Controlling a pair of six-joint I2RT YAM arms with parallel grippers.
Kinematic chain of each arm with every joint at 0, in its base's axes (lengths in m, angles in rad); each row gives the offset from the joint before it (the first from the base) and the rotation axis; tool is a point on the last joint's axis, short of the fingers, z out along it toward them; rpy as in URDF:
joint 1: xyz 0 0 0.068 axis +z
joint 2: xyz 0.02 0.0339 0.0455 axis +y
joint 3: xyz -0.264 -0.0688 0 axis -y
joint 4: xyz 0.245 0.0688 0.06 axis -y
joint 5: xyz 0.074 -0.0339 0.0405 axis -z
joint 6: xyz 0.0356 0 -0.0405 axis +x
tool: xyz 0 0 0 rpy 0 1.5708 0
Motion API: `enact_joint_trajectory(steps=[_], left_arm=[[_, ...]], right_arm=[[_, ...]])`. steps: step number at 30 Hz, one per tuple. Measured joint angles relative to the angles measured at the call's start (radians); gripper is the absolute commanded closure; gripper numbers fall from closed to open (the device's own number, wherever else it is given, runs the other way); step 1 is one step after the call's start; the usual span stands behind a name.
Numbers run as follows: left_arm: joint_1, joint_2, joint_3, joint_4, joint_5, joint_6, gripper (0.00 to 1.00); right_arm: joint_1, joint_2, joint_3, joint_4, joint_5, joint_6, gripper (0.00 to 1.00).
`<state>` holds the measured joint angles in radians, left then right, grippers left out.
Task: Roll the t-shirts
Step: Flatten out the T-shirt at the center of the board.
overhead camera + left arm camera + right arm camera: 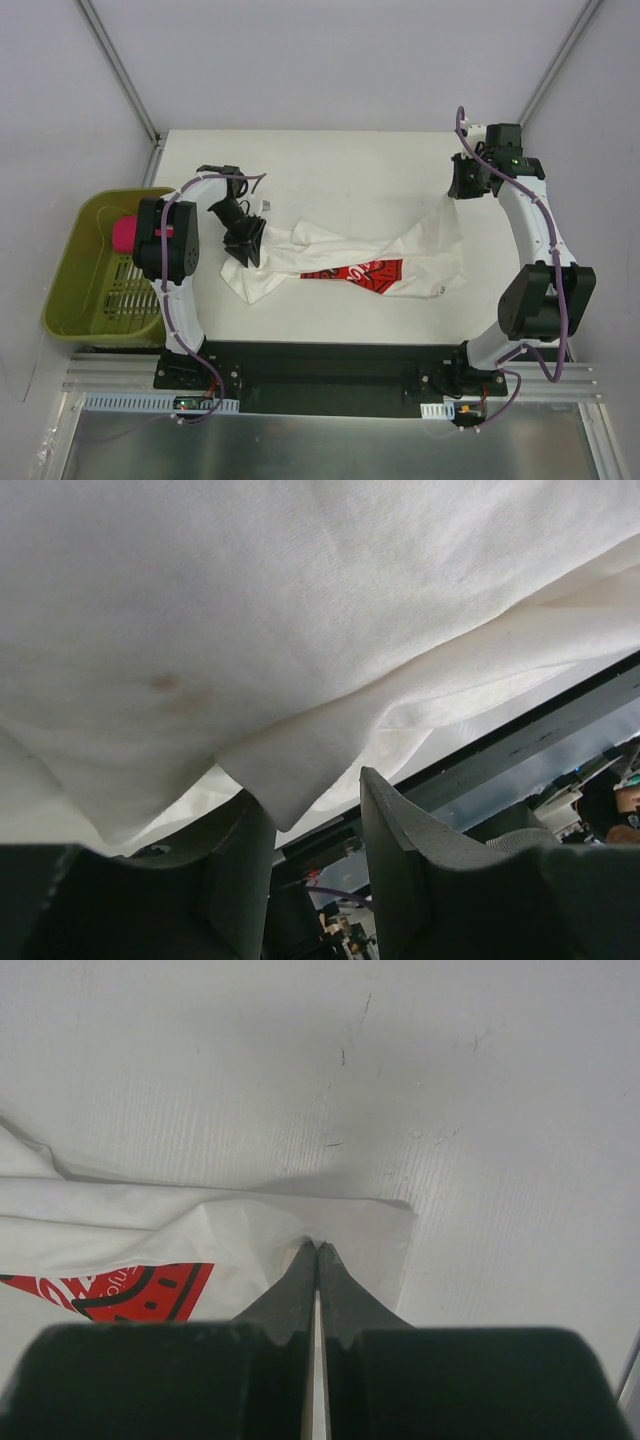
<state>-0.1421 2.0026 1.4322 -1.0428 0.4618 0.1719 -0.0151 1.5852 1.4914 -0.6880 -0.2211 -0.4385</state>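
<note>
- Far left: a green basket (66,285) stands off the left edge of the table (350,165), beside my left arm.
- In the basket: the pink t-shirt (123,235), a rolled bundle, lies in the far part. My left arm partly hides it from above.
- Left claw (315,800): it sits at the left end of the white t-shirt (335,248), tilted, with cloth beneath it and between its fingers.
- Left claw, state: the fingers (400,830) stand apart. A pointed fold of white cloth hangs down against the inner face of one finger, with a clear gap to the other. The fold is not pinched.
- White t-shirt, position: it lies near the middle of the table, stretched across between my two claws. It is bunched and twisted through the middle and wider at both ends.
- Red print (365,271): it faces up on the near edge of the shirt, right of centre, creased, with white lettering partly folded under.
- Right claw (316,1250): it is at the far right corner of the shirt, the tips pinching a fold at the cloth's edge.
- Right claw, state: the fingers are pressed together. The shirt's corner is caught between them.
</note>
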Motion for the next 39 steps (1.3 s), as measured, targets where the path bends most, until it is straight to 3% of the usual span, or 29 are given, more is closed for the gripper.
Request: enact_joint_trajectory(steps=[4,12,23,32,39], left_arm=[[0.0,-0.009,-0.012,0.029,-0.014,-0.01,0.64],[0.019,-0.283,-0.299,0.245,0.064,-0.097,0.65],[0.019,-0.234,-0.322,0.386,0.104,-0.179,0.7],[0.019,-0.359,-0.454,0.401,0.129,-0.211,0.64],[0.048,-0.327,-0.462,0.41,0.076,-0.252,0.57]], right_arm=[[0.001,0.0,0.0,0.003,0.001,-0.001,0.99],[0.005,0.0,0.0,0.003,0.022,-0.011,0.99],[0.05,0.0,0.0,0.003,0.056,-0.039,0.99],[0.053,0.0,-0.022,0.0,0.075,-0.053,0.99],[0.059,0.0,-0.022,0.002,0.083,-0.061,0.99]])
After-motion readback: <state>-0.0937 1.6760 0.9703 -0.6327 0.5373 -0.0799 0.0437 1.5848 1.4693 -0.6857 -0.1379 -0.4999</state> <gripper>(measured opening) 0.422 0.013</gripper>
